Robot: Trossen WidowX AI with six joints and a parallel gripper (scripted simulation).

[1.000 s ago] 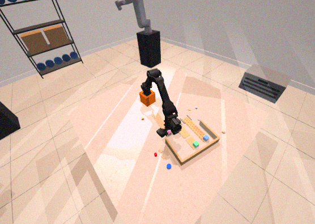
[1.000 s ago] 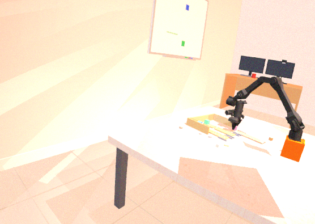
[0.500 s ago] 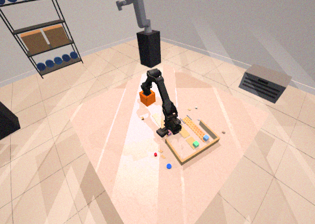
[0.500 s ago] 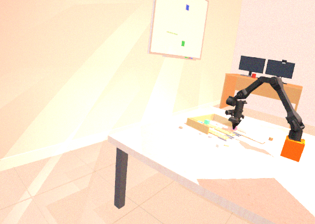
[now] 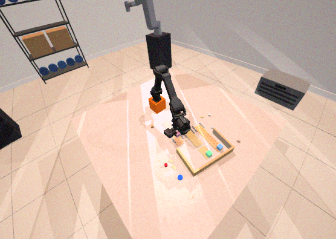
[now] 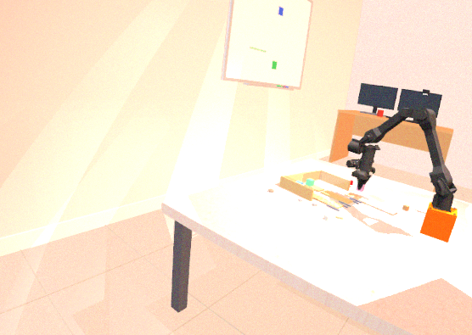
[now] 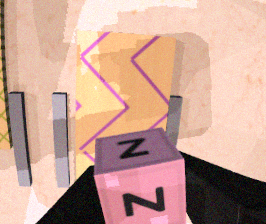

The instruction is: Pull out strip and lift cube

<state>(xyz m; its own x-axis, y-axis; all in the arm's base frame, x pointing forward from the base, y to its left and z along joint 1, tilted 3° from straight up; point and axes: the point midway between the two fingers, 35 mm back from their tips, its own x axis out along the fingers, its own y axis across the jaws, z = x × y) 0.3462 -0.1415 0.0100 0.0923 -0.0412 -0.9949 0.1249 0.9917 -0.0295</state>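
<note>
White tabletop [image 6: 263, 231], glossy and strewn with flat strips. My gripper is clamped on the pink cube [image 7: 140, 189], whose top and front faces each bear a black "N"; the cube is raised off the table. Below lies a tan strip [image 7: 124, 90] with a magenta zigzag line, flanked by grey bars [image 7: 60, 137]. A lattice-patterned strip [image 5: 206, 136] runs towards a shallow wooden tray [image 5: 208, 165] holding a green cube [image 5: 208, 153] and a blue cube [image 5: 219, 146].
</note>
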